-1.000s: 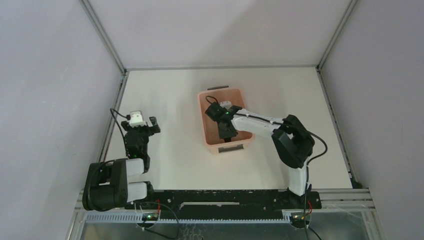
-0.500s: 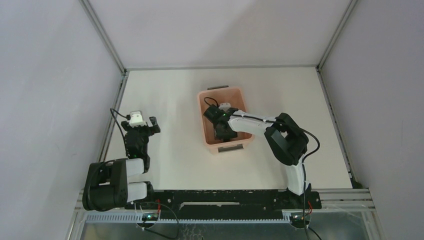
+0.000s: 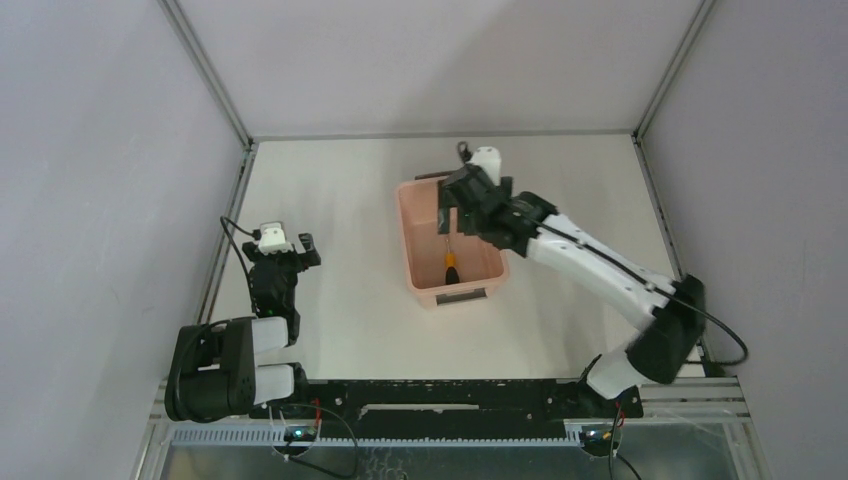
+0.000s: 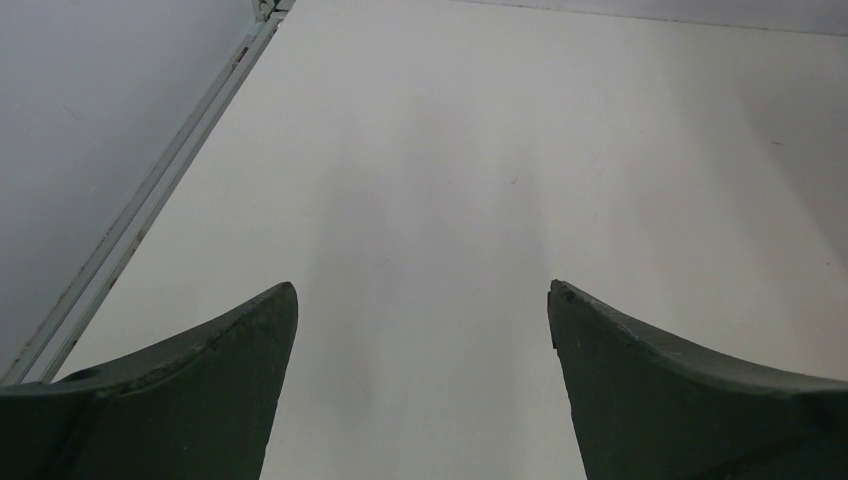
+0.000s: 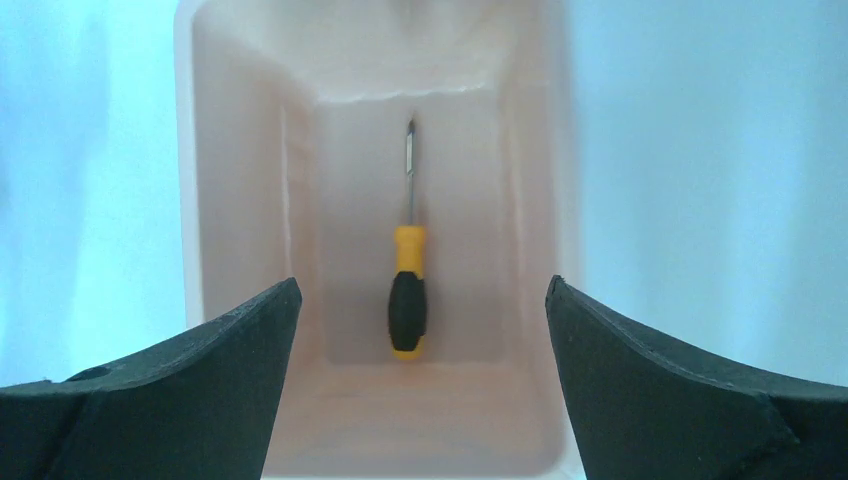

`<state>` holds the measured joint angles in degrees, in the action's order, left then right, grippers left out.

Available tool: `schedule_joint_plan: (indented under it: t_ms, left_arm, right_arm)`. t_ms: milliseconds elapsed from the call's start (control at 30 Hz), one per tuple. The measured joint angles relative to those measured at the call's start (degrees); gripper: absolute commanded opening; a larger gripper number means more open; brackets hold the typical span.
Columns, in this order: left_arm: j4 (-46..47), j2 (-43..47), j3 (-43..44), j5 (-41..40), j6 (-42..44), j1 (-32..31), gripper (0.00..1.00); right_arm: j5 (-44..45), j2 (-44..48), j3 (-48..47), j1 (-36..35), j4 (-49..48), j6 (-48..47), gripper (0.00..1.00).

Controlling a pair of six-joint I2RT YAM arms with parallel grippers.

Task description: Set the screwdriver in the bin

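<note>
At far left, the left end effector hangs over the surface, its jaws spread with nothing between them. Toward the middle stands the bin. The screwdriver lies flat on its floor, lengthwise, handle toward the near short end. The right end effector hovers above the bin's far part, jaws wide apart and gripping nothing. The screwdriver lies below it, framed between the two fingers and apart from both.

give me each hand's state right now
Left hand: open, holding nothing.
Right hand: open, empty; the screwdriver lies in the bin below it.
</note>
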<state>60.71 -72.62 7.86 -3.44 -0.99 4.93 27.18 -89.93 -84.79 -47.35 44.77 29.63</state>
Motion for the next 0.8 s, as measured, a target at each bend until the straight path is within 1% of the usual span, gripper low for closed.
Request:
schedule_joint_plan:
  t_ms: [100,200,300,400,533,667,800]
  left_arm:
    - [0.00,0.00,0.00,0.00,0.00,0.00,1.00]
    - [0.00,0.00,0.00,0.00,-0.02,0.00,1.00]
    - [0.00,0.00,0.00,0.00,0.00,0.00,1.00]
    - [0.00,0.00,0.00,0.00,0.00,0.00,1.00]
    - [0.00,0.00,0.00,0.00,-0.02,0.00,1.00]
    - [0.00,0.00,0.00,0.00,0.00,0.00,1.00]
    - [0.00,0.00,0.00,0.00,0.00,0.00,1.00]
  right_arm:
    - [0.39,6.95,1.92,3.06,-0.17,-1.42,1.00]
    - [0.59,12.74,6.05,9.42,0.28,-2.80,1.00]
    - [0.07,16.92,10.64,17.27,1.01,-4.68,1.00]
    - [-2.43,20.39,14.71,26.93,1.79,-6.75,1.00]
    - [-4.72,23.41,17.73,36.41,1.90,-8.41,1.00]
    - [-8.22,25.46,19.26,41.44,1.70,-9.20,1.00]
    - [-10.45,25.75,19.39,42.47,1.22,-9.44,1.00]
